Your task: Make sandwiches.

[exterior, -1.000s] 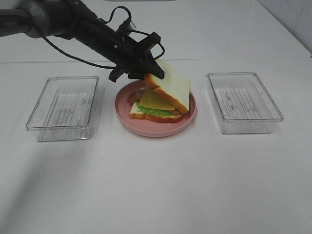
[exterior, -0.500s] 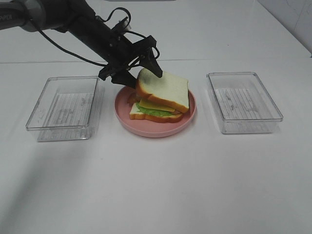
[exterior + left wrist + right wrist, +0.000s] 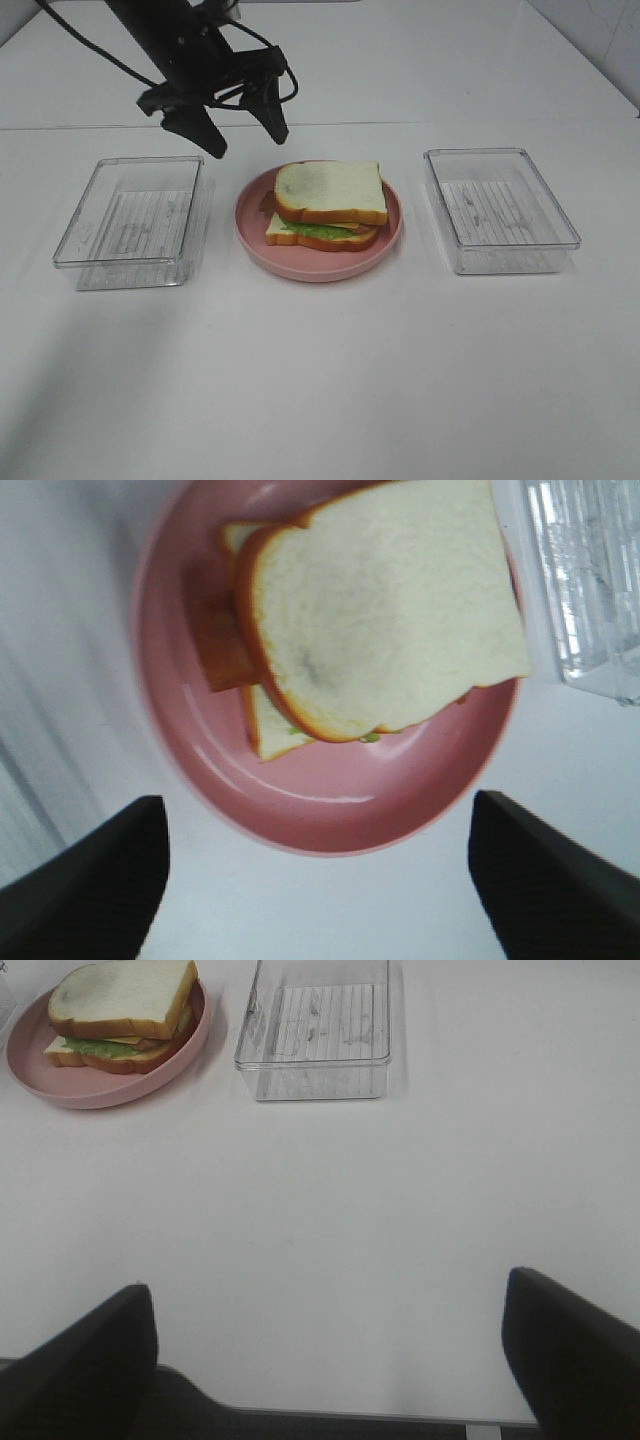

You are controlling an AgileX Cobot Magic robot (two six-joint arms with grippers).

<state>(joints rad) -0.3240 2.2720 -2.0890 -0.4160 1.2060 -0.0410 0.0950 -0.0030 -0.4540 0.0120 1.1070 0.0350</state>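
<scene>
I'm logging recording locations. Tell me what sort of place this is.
Probably a robot lab tabletop, not a kitchen: a bare white table, a toy sandwich on a pink plate, and two clear plastic trays flanking it.

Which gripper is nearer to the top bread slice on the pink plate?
Left. The left gripper hangs open just above and behind the top bread slice; the right gripper stays far off across the table.

Plate sits centrally on the tabletop, between the left tray and right tray. On the plate: bottom bread slice, lettuce leaf, then top bread slice uppermost. Left gripper hangs above, behind the plate's left side.
</scene>
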